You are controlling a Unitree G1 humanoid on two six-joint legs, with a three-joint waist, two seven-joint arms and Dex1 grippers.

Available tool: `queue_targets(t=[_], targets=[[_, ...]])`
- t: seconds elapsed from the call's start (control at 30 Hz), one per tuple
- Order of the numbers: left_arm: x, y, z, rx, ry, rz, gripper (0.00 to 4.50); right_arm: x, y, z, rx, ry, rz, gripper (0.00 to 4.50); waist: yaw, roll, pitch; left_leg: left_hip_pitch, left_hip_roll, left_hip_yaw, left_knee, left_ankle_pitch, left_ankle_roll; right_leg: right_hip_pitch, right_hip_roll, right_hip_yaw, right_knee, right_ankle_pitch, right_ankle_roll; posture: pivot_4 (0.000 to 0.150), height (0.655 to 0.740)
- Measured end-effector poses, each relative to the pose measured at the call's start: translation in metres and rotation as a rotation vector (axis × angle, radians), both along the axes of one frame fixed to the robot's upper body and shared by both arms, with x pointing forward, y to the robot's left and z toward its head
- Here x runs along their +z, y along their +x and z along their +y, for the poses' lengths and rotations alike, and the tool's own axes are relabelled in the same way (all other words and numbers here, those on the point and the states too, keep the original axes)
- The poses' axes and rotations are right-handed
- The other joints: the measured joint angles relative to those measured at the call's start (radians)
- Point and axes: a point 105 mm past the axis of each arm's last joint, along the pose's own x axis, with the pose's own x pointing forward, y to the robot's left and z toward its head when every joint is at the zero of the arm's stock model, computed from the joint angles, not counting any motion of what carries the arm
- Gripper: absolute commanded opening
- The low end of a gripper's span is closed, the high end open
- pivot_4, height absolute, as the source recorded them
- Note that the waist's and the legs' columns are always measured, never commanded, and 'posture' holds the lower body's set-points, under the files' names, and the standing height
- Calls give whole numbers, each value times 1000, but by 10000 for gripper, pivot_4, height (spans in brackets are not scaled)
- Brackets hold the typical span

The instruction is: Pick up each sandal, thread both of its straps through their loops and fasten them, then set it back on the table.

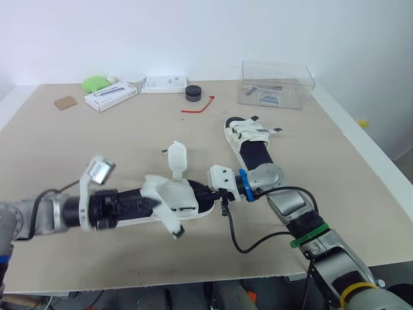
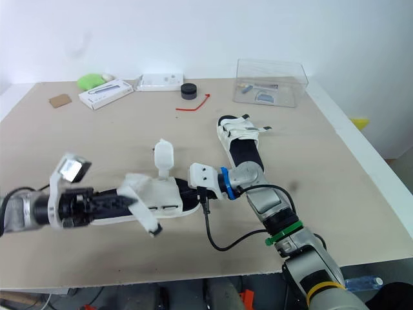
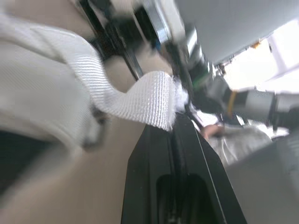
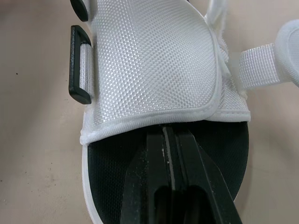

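While the sandal (image 1: 187,197) lies low over the near part of the table (image 1: 129,135), its long axis runs left to right between the two arms. The right gripper (image 4: 170,140) has its fingers closed together and empty, with the tips on the black footbed under the white mesh upper. The left gripper (image 3: 174,133) is clenched, apparently pinching the end of a white webbing strap (image 3: 140,95). The black loop (image 4: 79,65) sits at the upper's edge, near the right tips. A second flap (image 1: 177,157) stands upright, unfastened.

A lab: plywood table (image 1: 97,139), blank white wall (image 1: 193,32).
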Motion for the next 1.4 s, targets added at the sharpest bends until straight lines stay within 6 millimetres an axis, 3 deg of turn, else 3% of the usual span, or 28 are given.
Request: queue_targets(t=[0.17, 0.37, 0.53, 0.8, 1.1, 1.4], targets=[[-4, 28, 11, 48, 53, -16, 235, 1, -1, 1, 10, 0, -2, 0, -1, 0, 0, 0, -2, 0, -3, 0, -1, -1, 0, 1, 0, -1, -1, 1500, 7400], [3, 47, 11, 11, 55, -37, 235, 1, -1, 1, 12, 0, -5, 0, -1, -1, 0, 0, -3, 0, -4, 0, -2, -1, 0, 0, 0, -1, -1, 1500, 7400], [7, 48, 8, -61, 49, -10, 235, 2, -2, 1, 13, -1, -7, 0, -2, -1, 0, -1, -3, -1, -5, 0, -2, -1, 0, 1, 0, -1, 0, 1500, 7400], [10, 33, 5, -169, 54, 50, 235, 2, -2, 0, 8, -1, -5, 0, -2, -1, 0, -1, -2, -1, -5, 0, -2, -1, 0, 1, 0, -1, 1, 1500, 7400], [1, 51, 11, -102, 108, 1, 235, 2, -1, 0, 7, -2, -4, 0, -1, -1, 0, -1, -3, -1, -5, 0, -2, -1, -1, 0, 0, -1, 1, 1500, 7400], [3, 52, 6, -155, 106, -13, 235, 2, -2, 0, 8, -2, -4, 0, -2, -1, 0, -1, -4, -2, -5, 0, -2, -1, 0, 0, 0, 0, 3, 1500, 7400]])
